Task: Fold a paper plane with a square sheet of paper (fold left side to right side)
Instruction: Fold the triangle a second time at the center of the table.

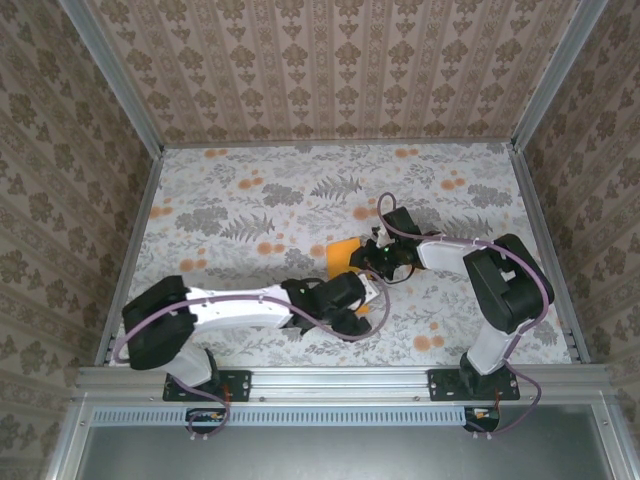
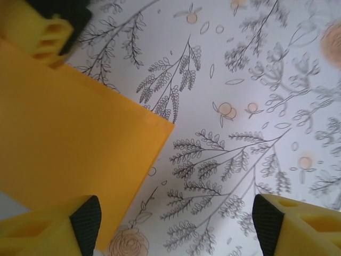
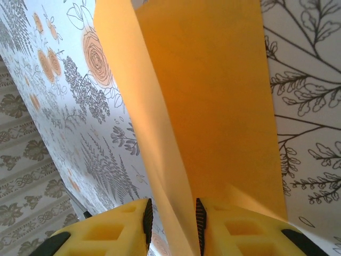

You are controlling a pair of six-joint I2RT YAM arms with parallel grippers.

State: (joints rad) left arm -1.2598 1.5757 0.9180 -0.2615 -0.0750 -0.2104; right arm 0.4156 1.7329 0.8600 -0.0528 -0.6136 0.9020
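Right pincer (image 3: 171, 226) straddles the orange sheet (image 3: 213, 106); left pincer (image 2: 176, 221) gapes.

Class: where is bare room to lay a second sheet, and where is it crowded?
Free: the floral cloth along the back wall. Crowded: mid-table, where left gripper and right gripper meet at the square sheet of paper.

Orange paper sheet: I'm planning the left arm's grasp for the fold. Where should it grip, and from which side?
Probably the free corner of the orange paper sheet, coming in low from the floral cloth side: it lies flat there, while the right tool straddles the raised flap.
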